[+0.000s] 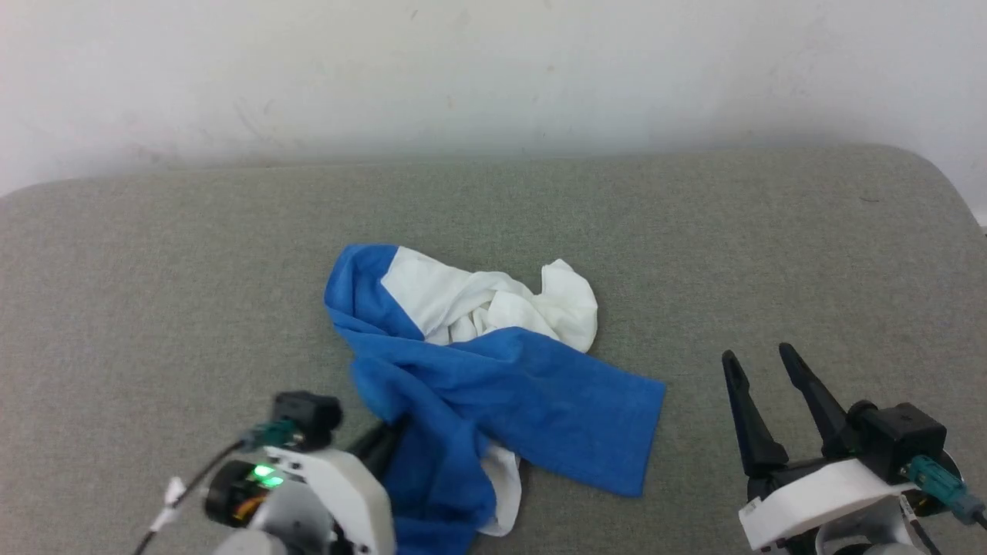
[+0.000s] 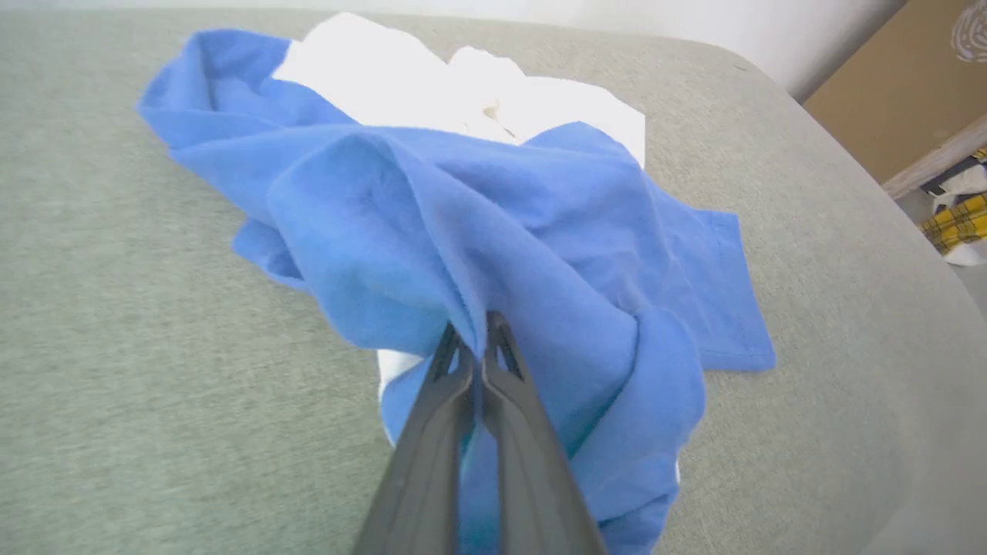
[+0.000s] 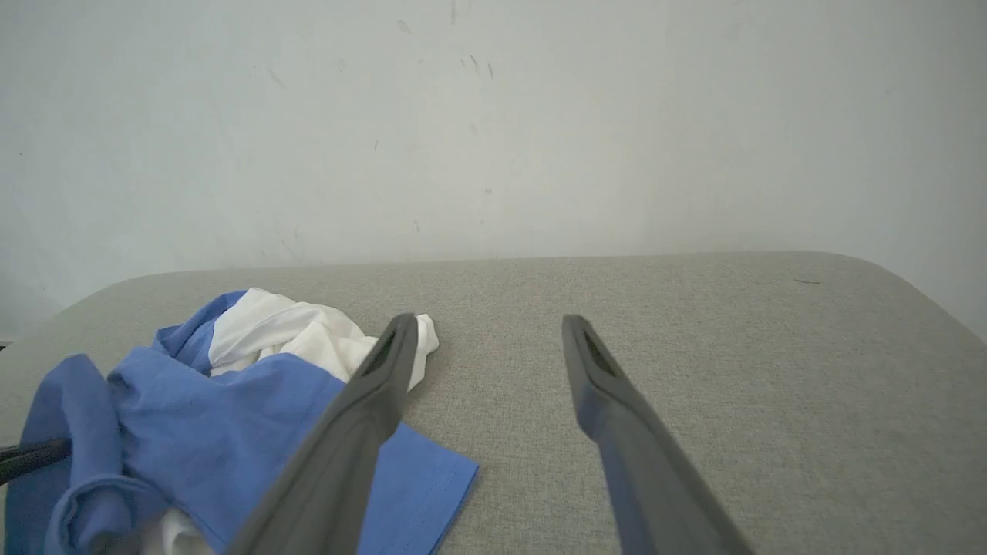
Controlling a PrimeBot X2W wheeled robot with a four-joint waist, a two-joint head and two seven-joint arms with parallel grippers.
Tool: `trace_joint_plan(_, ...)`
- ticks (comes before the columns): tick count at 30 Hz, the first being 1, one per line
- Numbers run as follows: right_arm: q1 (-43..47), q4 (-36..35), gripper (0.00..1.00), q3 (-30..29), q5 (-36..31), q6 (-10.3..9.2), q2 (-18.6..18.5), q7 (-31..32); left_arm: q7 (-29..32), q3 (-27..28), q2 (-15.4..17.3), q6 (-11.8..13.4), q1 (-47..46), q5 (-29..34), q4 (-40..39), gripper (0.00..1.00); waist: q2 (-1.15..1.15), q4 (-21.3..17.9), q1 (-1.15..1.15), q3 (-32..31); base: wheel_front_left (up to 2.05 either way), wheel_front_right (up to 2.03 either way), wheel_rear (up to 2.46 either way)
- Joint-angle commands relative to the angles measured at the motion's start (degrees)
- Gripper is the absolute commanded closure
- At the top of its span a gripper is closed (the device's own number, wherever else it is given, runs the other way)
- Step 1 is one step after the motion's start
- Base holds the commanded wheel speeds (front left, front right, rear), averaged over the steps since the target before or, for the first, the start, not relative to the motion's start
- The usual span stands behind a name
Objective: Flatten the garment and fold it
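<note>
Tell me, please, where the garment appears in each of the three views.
Head view: the garment lies centre, reaching the bottom edge.
Left wrist view: centre, pinched by the left gripper.
Right wrist view: lower left.
Shared landmark: its flat blue hemmed corner.

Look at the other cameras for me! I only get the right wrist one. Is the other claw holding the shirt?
Observer: Yes. The left wrist view shows the left gripper shut on a raised blue fold of the garment.
Operator: My claw looks like it touches the shirt. Does it?
Observer: No. From the head view, the right gripper is open and sits apart from the garment, to the right of its blue hem.
Operator: Is there stuff next to the table?
Observer: In the left wrist view, brown cardboard and a yellow checked cloth lie past the corner of the grey surface.
</note>
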Motion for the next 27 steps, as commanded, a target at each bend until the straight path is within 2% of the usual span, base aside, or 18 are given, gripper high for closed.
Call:
trace_joint_plan(1,0.27,0.28,0.00,-0.12,0.36,-0.04,0.17,-0.52,-0.61,1.64,1.37,1.35,0.56,0.33,-1.27,1.00,0.00,-0.01,0.00,0.04,0.00,0.00,0.00)
trace_joint_plan(6,0.46,0.88,0.00,-1.10,0.51,-0.04,0.18,-0.54,-0.07,9.47,6.03,7.89,5.07,-0.61,-6.52,1.00,0.00,0.86,0.00,0.60,0.00,0.00,0.00)
trace_joint_plan(9,0.39,1.21,0.00,-1.25,0.71,-0.04,0.18,-0.37,2.64,12.91,8.40,11.27,9.12,-1.81,-7.93,1.00,0.00,1.61,0.00,1.16,0.00,0.00,0.00)
trace_joint_plan(13,-0.05,1.77,0.00,-0.86,0.84,-0.04,0.18,-0.12,5.12,16.30,9.23,14.46,13.67,-4.33,-7.51,1.00,0.00,2.06,0.00,1.75,0.00,0.00,0.00)
trace_joint_plan(15,-0.31,2.12,0.00,-0.52,0.80,-0.04,0.18,0.21,5.41,17.02,8.99,14.87,14.90,-5.38,-6.46,1.00,0.00,2.14,0.00,1.97,0.00,0.00,0.00)
trace_joint_plan(16,-0.44,2.26,0.00,-0.35,0.76,-0.04,0.18,0.34,5.36,17.19,8.64,15.06,15.25,-5.78,-5.90,0.97,0.00,2.17,0.00,2.04,0.00,0.00,0.00)
trace_joint_plan(17,-0.53,2.41,0.00,-0.17,0.73,-0.04,0.18,0.51,5.34,17.16,8.40,15.25,15.50,-5.89,-5.34,0.51,0.00,2.17,0.00,2.05,0.00,0.00,0.00)
trace_joint_plan(18,-0.59,2.58,0.00,0.00,0.66,-0.04,0.18,0.76,4.80,17.17,8.05,15.40,15.44,-5.82,-5.11,0.00,0.00,2.18,0.00,2.02,0.00,0.00,0.00)
trace_joint_plan(24,-0.30,3.08,0.00,1.08,0.18,-0.04,0.18,2.28,-7.06,19.66,5.55,17.00,12.16,-2.41,-5.35,0.00,0.00,2.66,0.00,1.44,0.00,0.00,0.00)
trace_joint_plan(27,-0.30,3.29,0.00,2.22,0.01,-0.04,0.18,3.50,-13.49,19.92,5.00,16.71,10.22,0.00,-5.48,0.00,0.00,2.89,0.00,1.08,0.00,0.00,0.00)
